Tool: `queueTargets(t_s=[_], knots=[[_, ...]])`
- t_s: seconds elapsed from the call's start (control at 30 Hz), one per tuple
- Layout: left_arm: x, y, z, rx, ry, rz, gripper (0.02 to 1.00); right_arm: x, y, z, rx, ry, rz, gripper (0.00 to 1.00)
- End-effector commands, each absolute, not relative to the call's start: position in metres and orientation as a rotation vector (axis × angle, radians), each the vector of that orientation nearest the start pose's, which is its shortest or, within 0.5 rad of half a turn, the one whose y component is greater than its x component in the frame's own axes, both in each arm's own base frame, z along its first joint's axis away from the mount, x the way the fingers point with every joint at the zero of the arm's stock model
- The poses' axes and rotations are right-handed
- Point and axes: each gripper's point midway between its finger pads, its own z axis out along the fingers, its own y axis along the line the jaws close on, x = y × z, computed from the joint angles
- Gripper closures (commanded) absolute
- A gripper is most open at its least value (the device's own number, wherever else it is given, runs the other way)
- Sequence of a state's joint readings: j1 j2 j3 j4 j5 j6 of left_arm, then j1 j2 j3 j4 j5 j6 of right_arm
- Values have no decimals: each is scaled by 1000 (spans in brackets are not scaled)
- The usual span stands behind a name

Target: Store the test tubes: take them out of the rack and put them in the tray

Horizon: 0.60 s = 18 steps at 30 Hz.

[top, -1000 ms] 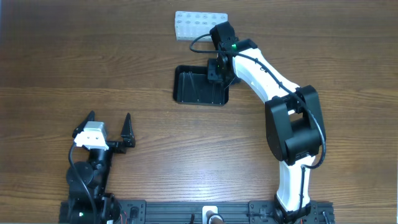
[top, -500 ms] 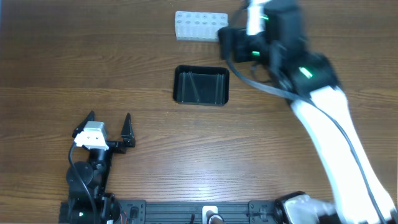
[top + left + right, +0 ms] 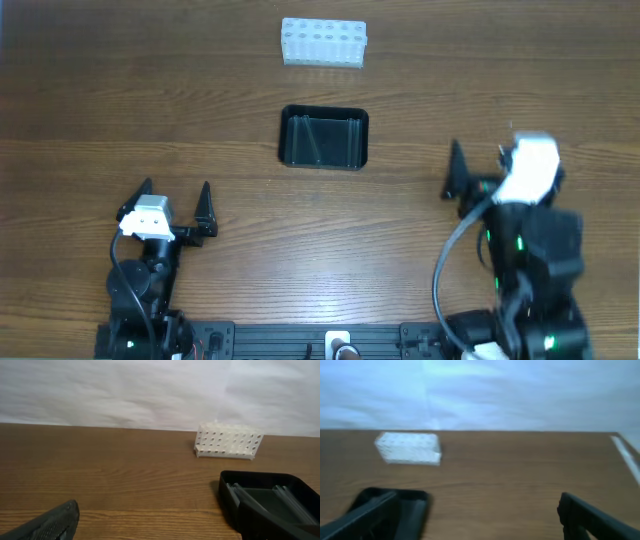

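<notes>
Clear test tubes [image 3: 285, 496] lie in the black tray [image 3: 284, 140] on the counter [image 3: 100, 100], near the white rack [image 3: 323, 42]. Likely light, stiff, slick and brittle; best clasped gently mid-shaft. Left gripper [image 3: 175, 186] and right gripper [image 3: 479, 500]: jaws apart, empty.

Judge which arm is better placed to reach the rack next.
Right, narrowly. Both arms sit near their bases, jaws open. The right gripper looks a little nearer the rack than the left gripper. The rack looks empty, though, so no reach may be needed.
</notes>
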State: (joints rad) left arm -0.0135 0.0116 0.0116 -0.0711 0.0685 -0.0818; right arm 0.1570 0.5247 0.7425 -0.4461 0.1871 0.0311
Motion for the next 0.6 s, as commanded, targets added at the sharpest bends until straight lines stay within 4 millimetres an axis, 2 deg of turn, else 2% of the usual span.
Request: queueTargets(t_s=[0.03,0.23,0.33,0.6], knots=[[246,-15,157,11,1644,-121,18,235,-8,271,48,1752,-92,7],[246,-15,157,11,1644,-121,18,226,-9,206,52,1787,-82,9],[246,-15,157,11,1644,-122,20,225,-9,179,50,1801,-85,9],[246,-15,157,11,1644,-122,18,232,-10,148,47,1786,-100,7]])
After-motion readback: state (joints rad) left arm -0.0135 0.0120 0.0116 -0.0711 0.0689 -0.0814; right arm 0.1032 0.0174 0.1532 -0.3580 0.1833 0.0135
